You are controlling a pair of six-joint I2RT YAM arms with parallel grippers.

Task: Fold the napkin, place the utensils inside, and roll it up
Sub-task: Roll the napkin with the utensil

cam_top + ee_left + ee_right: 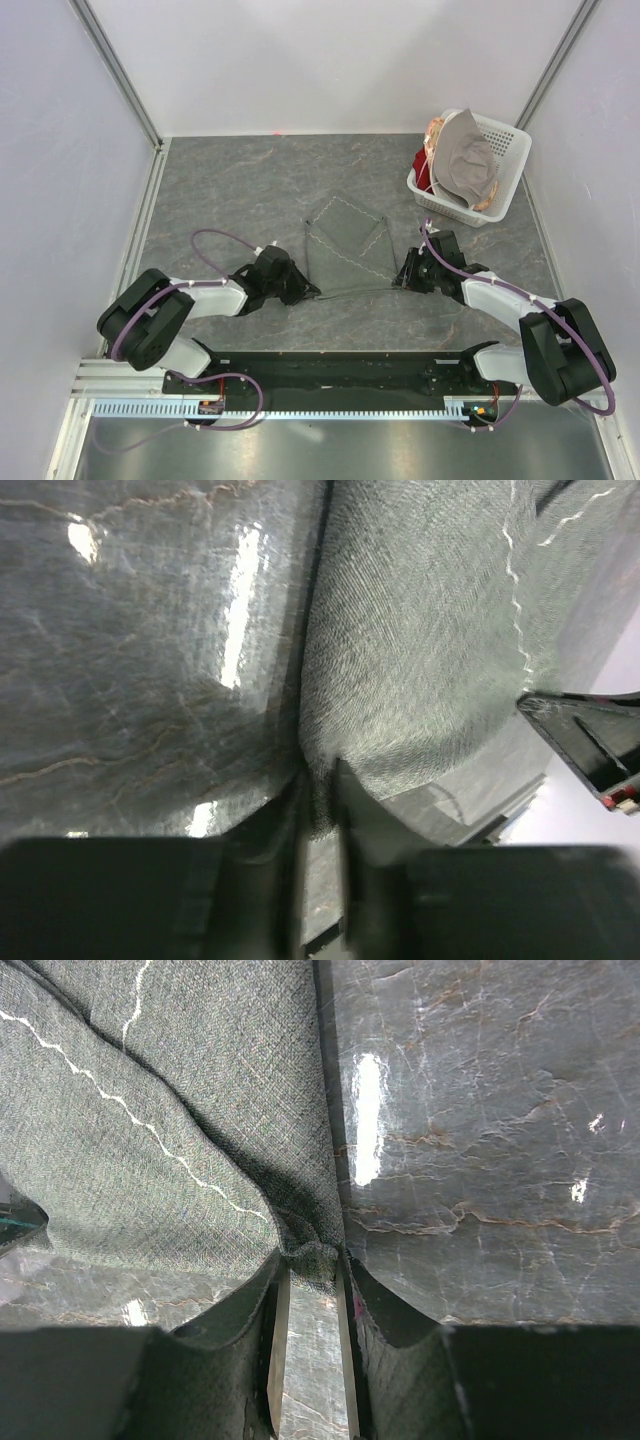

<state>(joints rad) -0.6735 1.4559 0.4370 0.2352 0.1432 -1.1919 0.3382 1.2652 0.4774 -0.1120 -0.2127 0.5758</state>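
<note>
Napkin (345, 240), soft, light and floppy, is being held at its six-o'clock corners, the left tool (312, 292) and right tool (400, 280) each pinching it, nearly closed.

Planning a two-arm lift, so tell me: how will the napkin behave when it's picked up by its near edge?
Probably floppy: the napkin lies folded over itself and bunches where the right fingers pinch it. Likely light, since it looks like thin woven cloth. Its coarse weave should resist slipping.
</note>
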